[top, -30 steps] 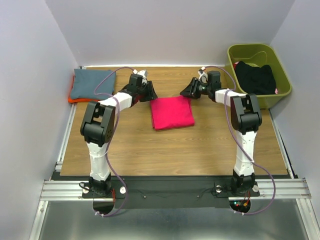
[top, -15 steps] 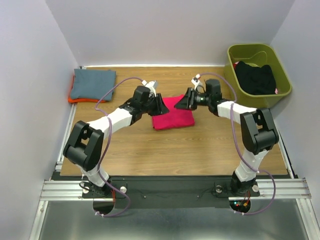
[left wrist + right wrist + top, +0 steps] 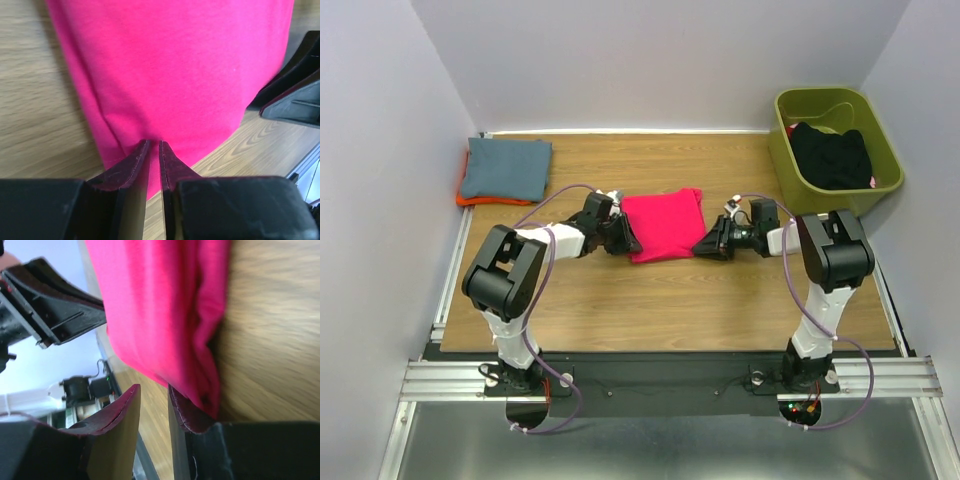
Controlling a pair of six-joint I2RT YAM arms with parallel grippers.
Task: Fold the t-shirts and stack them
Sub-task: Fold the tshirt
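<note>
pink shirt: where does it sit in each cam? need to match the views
Top external: pink t-shirt mid-frame, between left gripper and right gripper.
Left wrist: fills the upper frame.
Right wrist: upper middle of the frame.
Shared landmark: the wooden table under it, in all three.

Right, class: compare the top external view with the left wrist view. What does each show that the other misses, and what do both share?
Top external only: the olive-green plastic bin holding a black garment, and a folded slate blue-grey shirt lying on an orange shirt. Left wrist only: how nearly together the fingers of the left gripper stand. Both: the folded magenta-pink cloth shirt on the wooden table, with the right gripper beside it.
</note>
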